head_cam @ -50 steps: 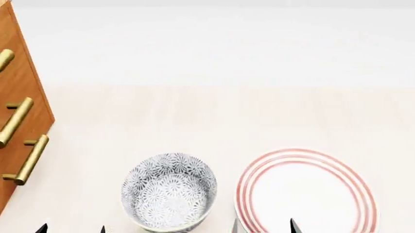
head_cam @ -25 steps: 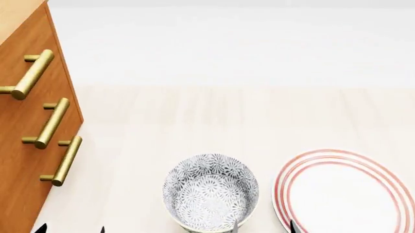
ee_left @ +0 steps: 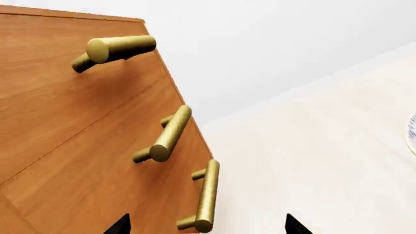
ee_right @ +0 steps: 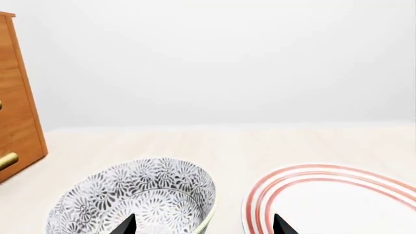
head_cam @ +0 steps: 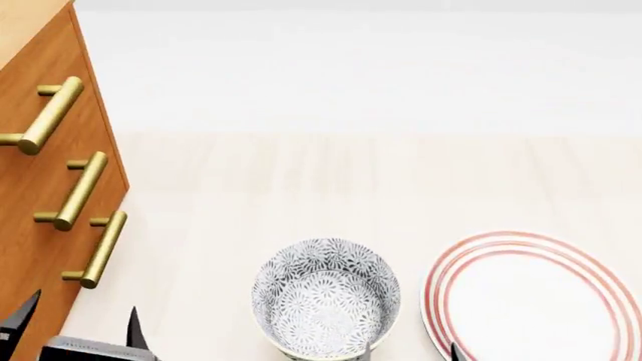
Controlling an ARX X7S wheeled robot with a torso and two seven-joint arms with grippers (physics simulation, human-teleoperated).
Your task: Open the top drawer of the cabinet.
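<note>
The cabinet [head_cam: 40, 173] stood at the left edge of the head view, on the pale worktop [head_cam: 331, 180], with all 3 drawer fronts flush. The top drawer [head_cam: 35, 90] was shut, its brass handle [head_cam: 45, 114] above the 2 matching ones. Near the bottom of that view sat a patterned bowl [head_cam: 324, 298], and just to its right a plate [head_cam: 542, 301] with red rings, close but not touching.

The left gripper [head_cam: 75, 331] showed low in the head view, in front of the cabinet's base and below the lowest handle [head_cam: 101, 250]; its 2 dark fingertips stood apart with nothing between them, so it was open and held nothing. The left wrist view looked across the cabinet front and gave what the head view did not: the seams between the drawers and the round end of the top handle [ee_left: 120, 48].

Of the right gripper [head_cam: 410, 351] the head view caught only 2 dark tips at its lower edge. The right wrist view showed them spread apart, empty, over the gap between bowl [ee_right: 140, 197] and plate [ee_right: 338, 200], with the cabinet's corner [ee_right: 19, 97] off to one side.
</note>
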